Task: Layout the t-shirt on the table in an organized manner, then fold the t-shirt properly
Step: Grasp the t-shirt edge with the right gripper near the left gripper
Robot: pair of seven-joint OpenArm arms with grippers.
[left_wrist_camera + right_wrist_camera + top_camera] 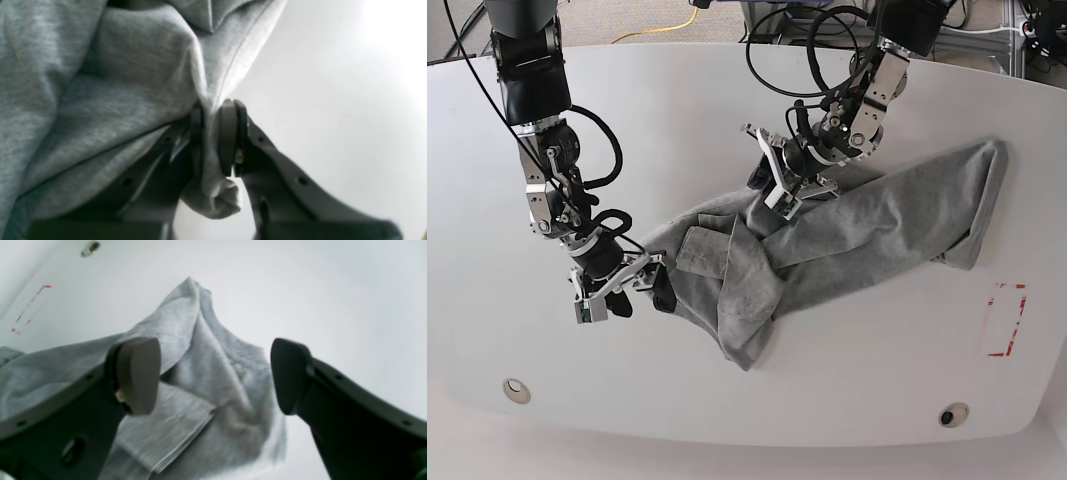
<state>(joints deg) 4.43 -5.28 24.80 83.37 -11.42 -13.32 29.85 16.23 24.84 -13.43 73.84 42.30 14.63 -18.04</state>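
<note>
The t-shirt (847, 235) is lying crumpled across the middle of the table (727, 400), stretching from the far right side down toward the near left in the base view. One sleeve (704, 250) is lying folded on top of the fabric near the left part, and a narrow end is pointing toward the near edge.

The left gripper (211, 133) is pinching a fold of the grey cloth between its jaws, which are pressed together on it; a small bunch of fabric is hanging out below the pads. In the base view this gripper (787, 185) is sitting at the upper edge of the shirt.

The right gripper (213, 376) is hovering just beside the left end of the shirt with its jaws spread wide and holding nothing.

A red tape rectangle (1005, 320) is showing well apart from the shirt, and two round grommets (517, 390) are sitting near the near edge.
</note>
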